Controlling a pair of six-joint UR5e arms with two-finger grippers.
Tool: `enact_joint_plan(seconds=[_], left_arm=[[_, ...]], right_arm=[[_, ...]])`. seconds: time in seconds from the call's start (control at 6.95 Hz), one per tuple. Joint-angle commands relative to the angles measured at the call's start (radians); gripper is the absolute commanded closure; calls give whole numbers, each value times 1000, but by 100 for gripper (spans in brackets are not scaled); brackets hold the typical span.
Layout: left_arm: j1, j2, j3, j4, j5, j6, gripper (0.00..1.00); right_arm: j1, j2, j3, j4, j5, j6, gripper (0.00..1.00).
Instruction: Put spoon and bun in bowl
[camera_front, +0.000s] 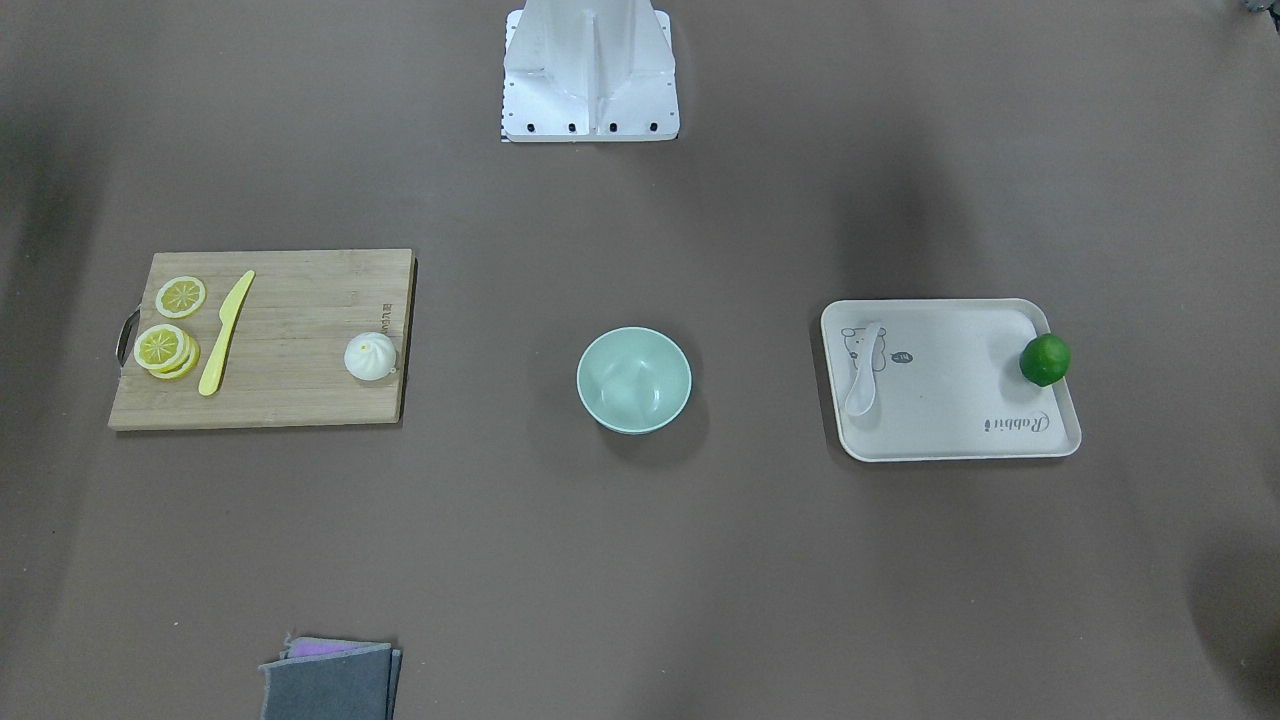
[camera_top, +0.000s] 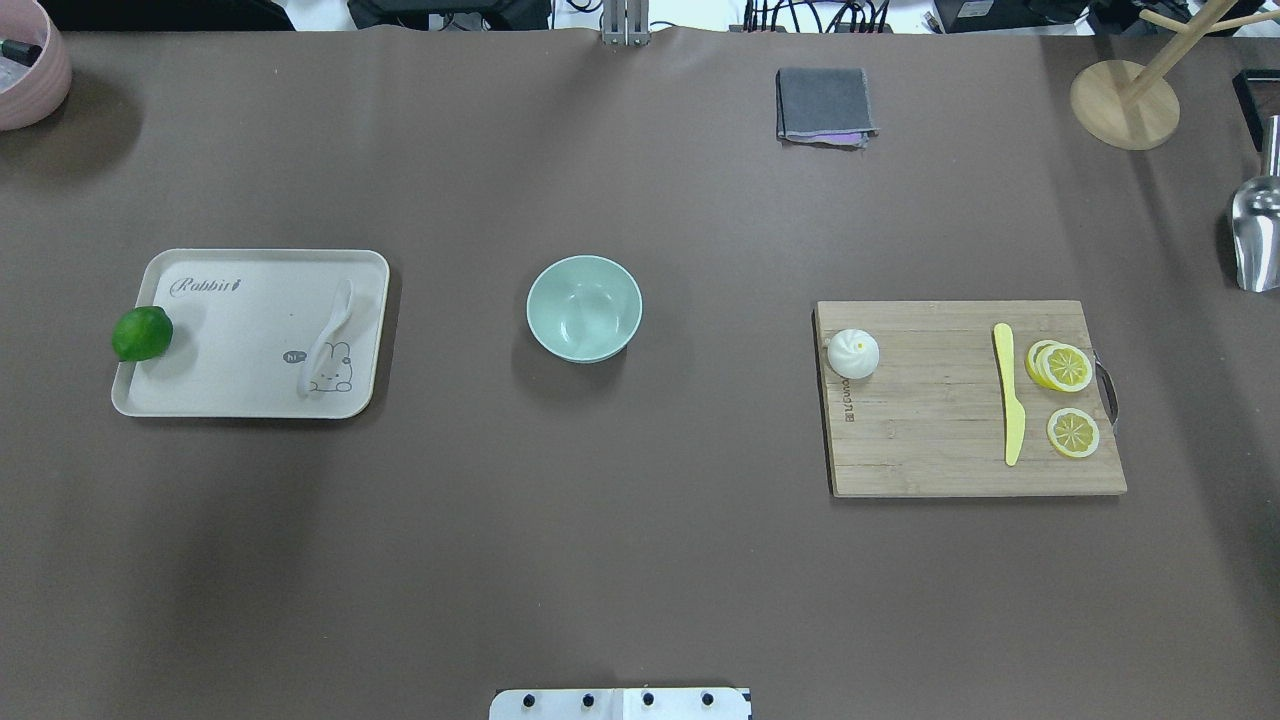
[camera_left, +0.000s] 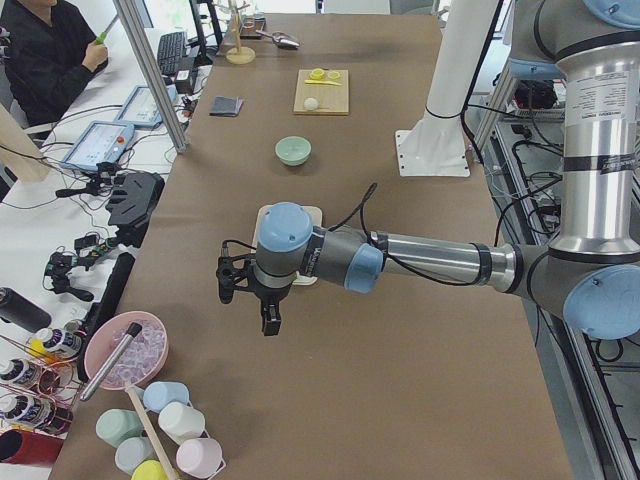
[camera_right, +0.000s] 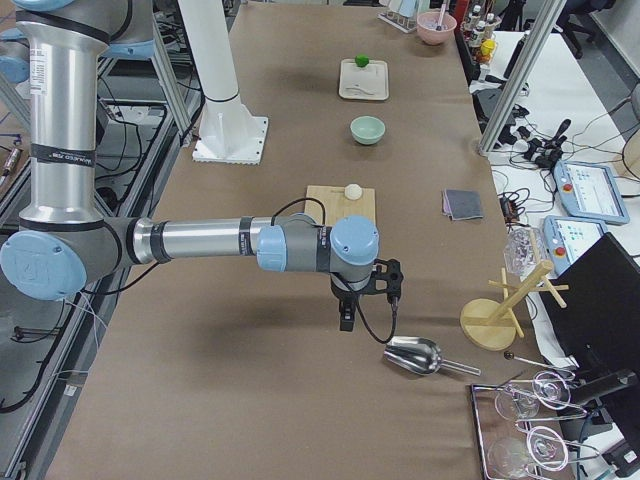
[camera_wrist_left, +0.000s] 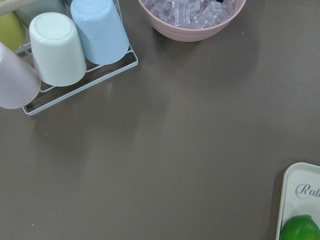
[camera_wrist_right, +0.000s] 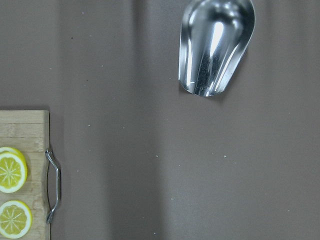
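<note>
The white spoon (camera_front: 862, 385) lies on the cream tray (camera_front: 960, 430), also in the overhead view (camera_top: 325, 340). The white pleated bun (camera_front: 370, 356) sits on the wooden cutting board (camera_front: 290, 390), near its edge toward the bowl (camera_top: 853, 353). The mint-green bowl (camera_front: 634, 380) stands empty at the table's middle (camera_top: 584, 308). My left gripper (camera_left: 268, 318) hangs beyond the tray's end, near the pink ice bowl; it is open. My right gripper (camera_right: 346, 318) hangs past the board, near a metal scoop; it is open.
A green lime (camera_top: 142, 333) rests on the tray's outer rim. A yellow knife (camera_top: 1010, 405) and lemon slices (camera_top: 1065, 368) lie on the board. A grey cloth (camera_top: 822, 104), a metal scoop (camera_wrist_right: 216, 45), a pink ice bowl (camera_wrist_left: 192, 17), a cup rack (camera_wrist_left: 60, 50) and a wooden stand (camera_top: 1125, 103) line the table's edges.
</note>
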Motion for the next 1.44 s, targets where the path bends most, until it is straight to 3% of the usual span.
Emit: enact_joint_plan(seconds=[0.0,1.29], left_arm=[[4,2,-1,-6,-1,2,2],[12,0,21,-6,-10,-4,2]], right_arm=[[0,-1,0,0,0,0,0],[0,-2,0,0,4,0,0]])
